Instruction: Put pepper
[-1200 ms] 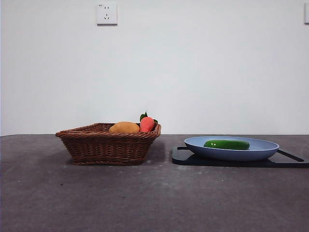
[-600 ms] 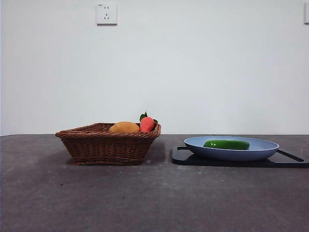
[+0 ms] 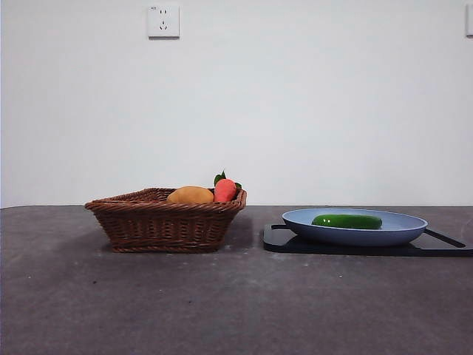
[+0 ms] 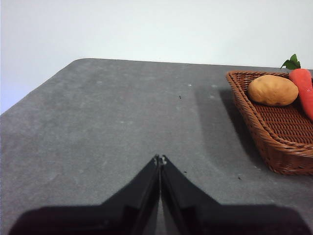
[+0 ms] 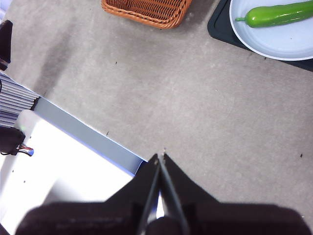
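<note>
The glossy dark-green pepper [image 3: 346, 221] lies on its side in the blue plate [image 3: 403, 229], which rests on a black board [image 3: 284, 239] at the right. The right wrist view shows the pepper [image 5: 279, 14] on the plate [image 5: 288, 44] from high above. My left gripper [image 4: 160, 158] is shut and empty, low over bare table beside the wicker basket [image 4: 274, 142]. My right gripper [image 5: 161, 154] is shut and empty, high above the table's near edge. Neither gripper shows in the front view.
The wicker basket [image 3: 164, 220] stands left of the plate and holds a yellow-orange fruit [image 3: 190, 195] and a red-orange item with green leaves [image 3: 225, 189]. A white surface [image 5: 63, 171] lies beyond the table's edge in the right wrist view.
</note>
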Tool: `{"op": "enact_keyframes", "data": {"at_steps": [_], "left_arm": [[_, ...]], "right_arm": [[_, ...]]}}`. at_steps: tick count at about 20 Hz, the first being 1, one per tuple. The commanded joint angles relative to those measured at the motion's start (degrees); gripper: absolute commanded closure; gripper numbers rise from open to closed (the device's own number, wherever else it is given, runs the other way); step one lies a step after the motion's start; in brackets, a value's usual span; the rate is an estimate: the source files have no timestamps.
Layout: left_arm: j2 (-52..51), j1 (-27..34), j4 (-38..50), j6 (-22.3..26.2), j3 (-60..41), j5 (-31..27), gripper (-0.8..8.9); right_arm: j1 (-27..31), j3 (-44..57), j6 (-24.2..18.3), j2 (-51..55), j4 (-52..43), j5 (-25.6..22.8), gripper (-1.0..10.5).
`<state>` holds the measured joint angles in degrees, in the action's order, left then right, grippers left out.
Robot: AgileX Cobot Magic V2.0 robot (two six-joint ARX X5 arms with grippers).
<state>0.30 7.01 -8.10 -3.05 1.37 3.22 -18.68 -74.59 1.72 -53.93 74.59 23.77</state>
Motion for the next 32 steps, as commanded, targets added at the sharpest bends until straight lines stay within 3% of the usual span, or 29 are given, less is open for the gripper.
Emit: {"op": "enact_keyframes", "data": {"at_steps": [1,13,15,19,21,24,27,32], "left_arm": [[-0.22,0.22,0.44,-0.20,-0.28,-0.07,8.05],[-0.22,0.22,0.52,-0.22,-0.26,-0.02,8.06],[-0.22,0.22,0.52,-0.20,-0.28,-0.02,8.06],[-0.22,0.22,0.50,-0.22,-0.26,-0.02,8.06],[-0.22,0.22,0.52,-0.20,-0.26,0.00,8.06],[-0.22,0.22,0.52,-0.20,-0.26,0.00,8.06],[-0.22,0.22,0.52,-0.20,-0.26,-0.02,8.06],[-0.22,0.22,0.52,-0.22,-0.26,-0.02,8.06]], "right_arm": [[-0.13,-0.98,0.33,-0.37,-0.42,-0.09,9.4],[-0.13,-0.98,0.33,-0.37,-0.42,-0.09,9.4],[0.11,-0.98,-2.51,-0.37,-1.64,-0.37,9.4],[7.72,3.13,-2.05,6.99,-18.82,-2.69,9.4],[12.07,9.62,0.63,13.07,-28.15,-2.97,9.4],[17.11,22.84,0.70,22.67,-42.45,-6.38,9.4],[18.36,37.51,0.87,31.56,-55.87,-12.39,9.4],[18.36,51.39,0.79,39.85,-66.47,-12.37,9.4]]}}
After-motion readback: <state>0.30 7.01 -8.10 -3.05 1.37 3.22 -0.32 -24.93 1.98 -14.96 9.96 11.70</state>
